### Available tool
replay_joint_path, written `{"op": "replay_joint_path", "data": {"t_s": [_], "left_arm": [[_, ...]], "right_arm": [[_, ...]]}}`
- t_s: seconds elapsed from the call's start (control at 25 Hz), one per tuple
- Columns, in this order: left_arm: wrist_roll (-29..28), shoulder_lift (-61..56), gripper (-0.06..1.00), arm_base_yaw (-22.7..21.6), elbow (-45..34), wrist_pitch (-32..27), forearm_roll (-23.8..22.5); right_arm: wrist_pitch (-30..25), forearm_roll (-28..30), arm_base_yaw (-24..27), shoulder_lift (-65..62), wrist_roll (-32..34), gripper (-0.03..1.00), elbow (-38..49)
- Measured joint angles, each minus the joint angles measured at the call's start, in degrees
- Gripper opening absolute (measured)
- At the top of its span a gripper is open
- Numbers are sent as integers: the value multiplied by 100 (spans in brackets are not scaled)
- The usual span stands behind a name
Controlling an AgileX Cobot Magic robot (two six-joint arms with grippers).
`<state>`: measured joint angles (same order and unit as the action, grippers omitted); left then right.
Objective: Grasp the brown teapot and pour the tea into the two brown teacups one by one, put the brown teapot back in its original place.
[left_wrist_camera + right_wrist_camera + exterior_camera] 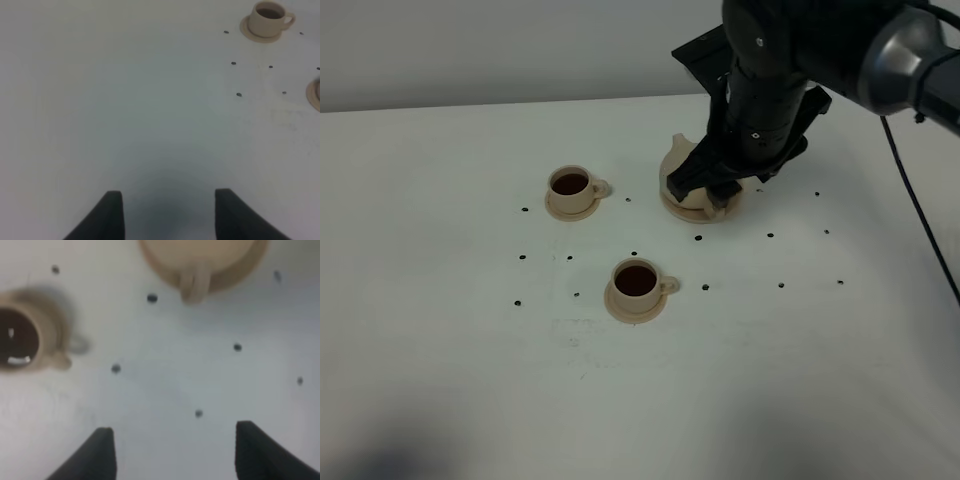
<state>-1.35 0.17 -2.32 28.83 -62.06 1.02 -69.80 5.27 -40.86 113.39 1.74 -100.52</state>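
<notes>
The right pincer (705,190) is hanging just above the teapot (682,160) with its jaws standing wide and gripping nothing; in its own wrist view both dark fingertips (100,452) are flanking bare desk, with the loop handle of the pot lying well ahead of them. That spread looks like a deliberate let-go: the teapot is sitting upright on its wide saucer (725,212), which I judge to be its home spot, so the pincer has no reason to be clamping it.

Out from there, the nearer teacup (637,281) is sitting on its small saucer toward the front of the desk (440,380), and the farther teacup (571,186) is sitting on its own saucer to the left of the pot. Both are showing dark liquid inside, so the pouring appears done for each.

The left pincer (167,215) is idling over empty desk with its jaws apart and holding nothing, well away from the crockery.

No brand, label or writing is showing anywhere; only small dark dots are marking the desk.
</notes>
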Motion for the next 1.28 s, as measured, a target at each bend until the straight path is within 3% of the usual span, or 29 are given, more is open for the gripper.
{"op": "replay_joint_path", "data": {"t_s": [0.36,0.64,0.84,1.08,1.28], "left_arm": [[0,0,40,0,0,0,0],[0,0,40,0,0,0,0],[0,0,40,0,0,0,0],[0,0,40,0,0,0,0],[0,0,40,0,0,0,0]], "right_arm": [[-8,-17,-19,-2407,-19,51,2951],[-10,-190,-19,-4516,-174,51,4725],[20,-353,-19,-5944,-354,51,5776],[569,-580,-19,-7512,-920,51,6790],[847,-713,-19,-8244,-1124,52,7075]]}}
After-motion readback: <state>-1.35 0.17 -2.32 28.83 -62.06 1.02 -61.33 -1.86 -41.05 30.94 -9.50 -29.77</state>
